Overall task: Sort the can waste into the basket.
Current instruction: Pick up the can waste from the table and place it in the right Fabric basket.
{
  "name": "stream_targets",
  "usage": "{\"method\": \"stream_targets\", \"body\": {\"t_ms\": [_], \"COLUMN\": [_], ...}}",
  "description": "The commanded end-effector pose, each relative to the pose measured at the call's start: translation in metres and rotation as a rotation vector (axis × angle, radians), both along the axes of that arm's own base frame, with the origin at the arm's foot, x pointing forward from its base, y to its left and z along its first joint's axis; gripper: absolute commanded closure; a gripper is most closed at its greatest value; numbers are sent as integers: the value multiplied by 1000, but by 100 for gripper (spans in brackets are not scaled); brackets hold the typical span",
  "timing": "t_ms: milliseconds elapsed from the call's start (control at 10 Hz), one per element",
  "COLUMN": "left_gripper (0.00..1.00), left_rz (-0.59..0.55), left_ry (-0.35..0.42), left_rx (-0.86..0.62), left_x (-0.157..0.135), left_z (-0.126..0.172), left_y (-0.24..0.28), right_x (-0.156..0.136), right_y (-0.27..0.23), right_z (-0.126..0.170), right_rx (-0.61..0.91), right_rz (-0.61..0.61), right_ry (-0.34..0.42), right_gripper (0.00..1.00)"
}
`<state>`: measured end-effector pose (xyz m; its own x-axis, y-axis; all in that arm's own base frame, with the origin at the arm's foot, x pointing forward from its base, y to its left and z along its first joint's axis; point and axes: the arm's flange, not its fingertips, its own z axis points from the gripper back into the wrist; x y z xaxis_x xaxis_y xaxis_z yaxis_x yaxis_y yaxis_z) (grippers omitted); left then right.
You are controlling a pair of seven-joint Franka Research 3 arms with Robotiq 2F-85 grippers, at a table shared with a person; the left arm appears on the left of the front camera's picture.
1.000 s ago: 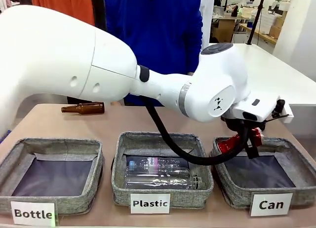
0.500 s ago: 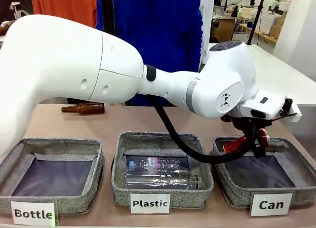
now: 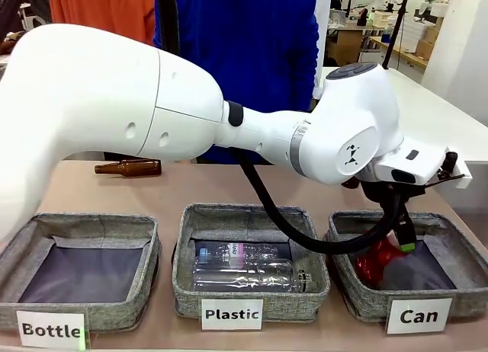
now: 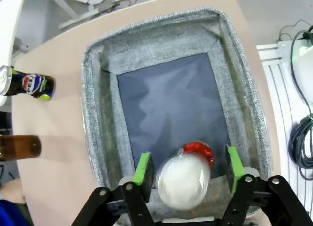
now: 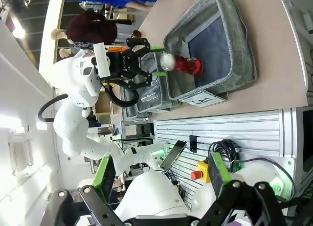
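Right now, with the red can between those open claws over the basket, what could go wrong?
The red can is loose between the left gripper's open fingers, close to the basket's wall rather than its middle, so it might bounce against the rim. The black can is on the table near a brown bottle; grabbing it could nudge the bottle.

A robotics lab: a white workbench (image 3: 431,112) behind, a slotted aluminium panel (image 5: 234,130) with a red emergency-stop button (image 5: 196,175).
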<state>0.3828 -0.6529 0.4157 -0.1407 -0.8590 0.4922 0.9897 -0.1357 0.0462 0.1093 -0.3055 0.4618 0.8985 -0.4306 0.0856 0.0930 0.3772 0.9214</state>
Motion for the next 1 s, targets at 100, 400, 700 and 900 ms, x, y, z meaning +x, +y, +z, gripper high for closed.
{"method": "stream_targets", "body": {"t_ms": [100, 400, 700, 900], "left_gripper": [0, 0, 0, 0], "left_rz": [18, 135, 242, 399], "left_ry": [18, 119, 273, 320], "left_rx": [-24, -18, -76, -212], "left_x": [2, 17, 18, 14], "left_z": [16, 59, 107, 115], "left_y": [15, 94, 234, 342], "right_x": [-9, 21, 71, 101], "right_y": [-2, 15, 72, 119], "right_z": [0, 2, 4, 6], "right_rx": [-5, 15, 30, 79], "right_rz": [-25, -8, 117, 227], "right_ry": [-14, -35, -21, -59], "right_gripper": [0, 0, 0, 0]}}
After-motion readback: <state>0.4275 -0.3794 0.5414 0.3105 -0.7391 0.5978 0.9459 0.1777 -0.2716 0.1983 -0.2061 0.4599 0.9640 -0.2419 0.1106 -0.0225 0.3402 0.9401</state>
